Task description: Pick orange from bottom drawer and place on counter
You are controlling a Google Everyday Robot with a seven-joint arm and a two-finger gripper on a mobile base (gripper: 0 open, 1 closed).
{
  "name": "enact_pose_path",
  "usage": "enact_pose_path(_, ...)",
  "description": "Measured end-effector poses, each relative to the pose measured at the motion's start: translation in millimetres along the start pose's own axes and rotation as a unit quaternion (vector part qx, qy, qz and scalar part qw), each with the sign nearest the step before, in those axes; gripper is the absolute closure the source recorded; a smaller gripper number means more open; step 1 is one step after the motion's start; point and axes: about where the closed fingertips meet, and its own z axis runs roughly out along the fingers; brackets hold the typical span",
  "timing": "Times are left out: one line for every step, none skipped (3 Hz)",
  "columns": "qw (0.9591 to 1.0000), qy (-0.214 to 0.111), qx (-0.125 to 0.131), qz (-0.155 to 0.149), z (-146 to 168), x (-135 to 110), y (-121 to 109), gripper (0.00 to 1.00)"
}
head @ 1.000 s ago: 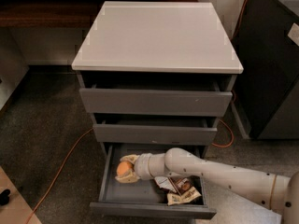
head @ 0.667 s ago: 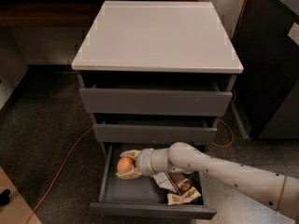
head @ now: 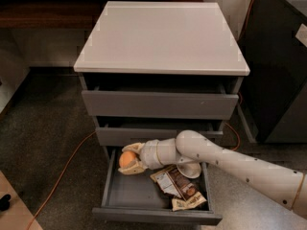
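Since the earlier frames the gripper (head: 123, 160) and orange (head: 126, 159) have moved up and toward the back of the bottom drawer (head: 158, 216), and the arm (head: 230, 159) has risen with them. Packets, bowl and upper drawers have not shifted.

Far left, an orange cable (head: 62, 176) runs across the dark floor toward the cabinet.

The bottom drawer is pulled well out, grey box interior exposed. Contents, left to right:
- Orange at the left rear, just below the middle drawer (head: 120, 136) front. It sits between the two pale fingers (head: 135, 147), one above and one below, closed onto it. It is clear of the drawer floor.
- The front-left floor of the drawer is bare grey.
- Brown snack packets (head: 176, 185) lie right of centre, overlapping each other and reaching toward the front wall.
- A pale bowl (head: 190, 170) sits at the right rear, touching the packets and partly hidden under the arm.

The arm comes in from the lower right, crosses the right side of the drawer and points left.

The middle drawer and top drawer (head: 158, 104) are both slightly ajar, insides dark. The counter (head: 163, 37) on top is light grey-white. A dark cabinet (head: 280, 56) stands to the right.
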Motion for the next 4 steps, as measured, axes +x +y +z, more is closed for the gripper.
enact_pose_path(0.9993, 0.023, -0.015, -0.025, -20.2, -52.6, -0.2, 1.00)
enact_pose_path(0.9993, 0.023, -0.015, -0.025, -20.2, -52.6, -0.2, 1.00)
enact_pose_path(0.9993, 0.030, -0.021, -0.011, -20.8, -54.9, -0.8, 1.00)
enact_pose_path(0.9986, 0.045, -0.022, -0.017, -33.3, -88.7, -9.2, 1.00)
